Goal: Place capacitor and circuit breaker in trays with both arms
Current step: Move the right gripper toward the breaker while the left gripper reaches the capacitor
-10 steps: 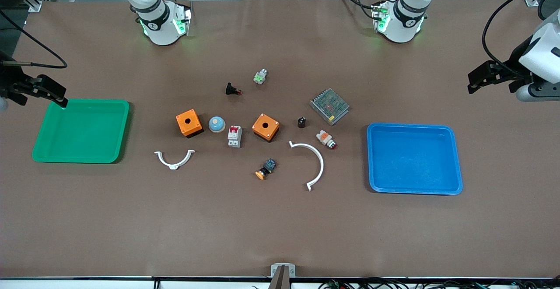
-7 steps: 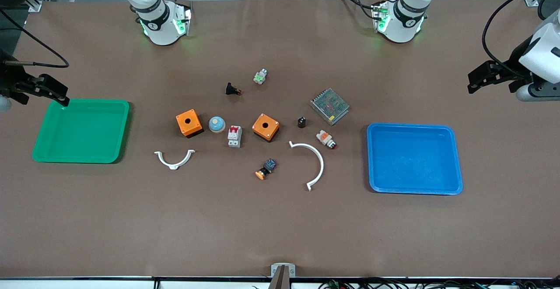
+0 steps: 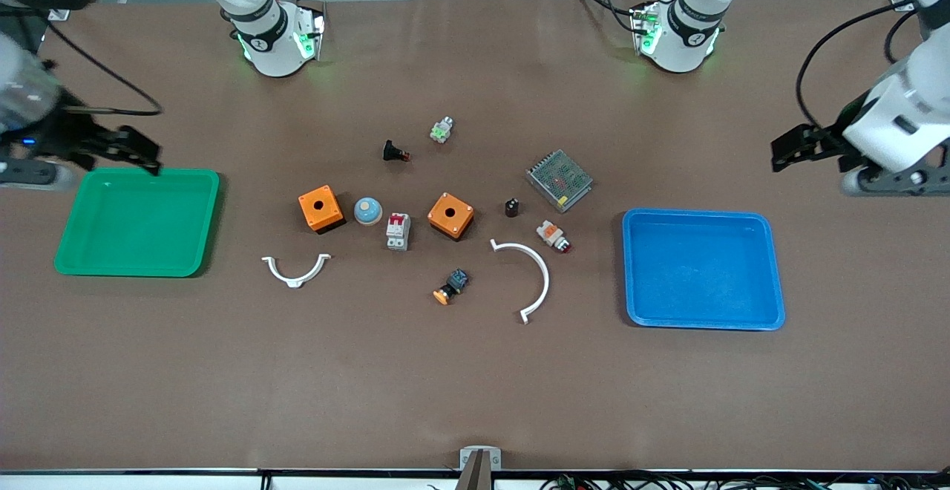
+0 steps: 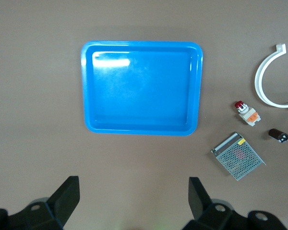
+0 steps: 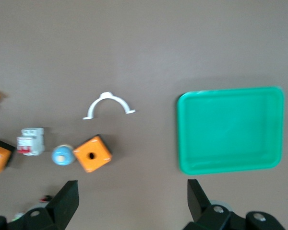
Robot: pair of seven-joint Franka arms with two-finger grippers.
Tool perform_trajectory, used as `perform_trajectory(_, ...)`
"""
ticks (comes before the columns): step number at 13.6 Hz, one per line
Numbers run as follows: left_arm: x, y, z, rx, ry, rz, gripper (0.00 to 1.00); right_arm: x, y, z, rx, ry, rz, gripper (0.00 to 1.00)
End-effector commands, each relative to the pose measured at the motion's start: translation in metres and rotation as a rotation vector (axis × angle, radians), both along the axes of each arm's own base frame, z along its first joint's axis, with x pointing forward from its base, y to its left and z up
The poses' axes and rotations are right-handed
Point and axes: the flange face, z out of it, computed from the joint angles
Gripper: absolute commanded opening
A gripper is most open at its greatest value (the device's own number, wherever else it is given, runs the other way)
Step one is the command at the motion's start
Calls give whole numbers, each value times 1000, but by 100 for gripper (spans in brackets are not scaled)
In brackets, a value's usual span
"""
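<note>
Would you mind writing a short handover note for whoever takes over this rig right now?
Left tool: open, empty, up above the table at the left arm's end, near the blue tray.
Right tool: open, empty, over the edge of the green tray.
Capacitor: on the table beside the metal mesh box.
Circuit breaker: on the table between the two orange boxes, nearer the front camera.
Done: nothing placed; both trays hold nothing.
Left: pick up both parts and place them.
</note>
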Motion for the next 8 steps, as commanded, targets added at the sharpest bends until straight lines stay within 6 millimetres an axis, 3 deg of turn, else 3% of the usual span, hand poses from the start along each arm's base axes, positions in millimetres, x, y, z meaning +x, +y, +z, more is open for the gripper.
perform_trajectory(1,16,-54,-42,-10,33,24,100,-21,95,-33,-12,32,-60,100)
perform_trajectory(2,19,-81,-61,-3,41,60,100,-28,130,-51,-6,33,-53,100)
perform_trajectory(4,20,-144,-106,14,57,125,100,-39,181,-85,10,16,-79,100)
perform_trajectory(7,13,-218,-172,35,55,257,100,-45,237,-148,7,5,-121,100)
perform_trajectory(8,7,-240,-194,35,45,297,99,-43,246,-165,3,10,-110,100)
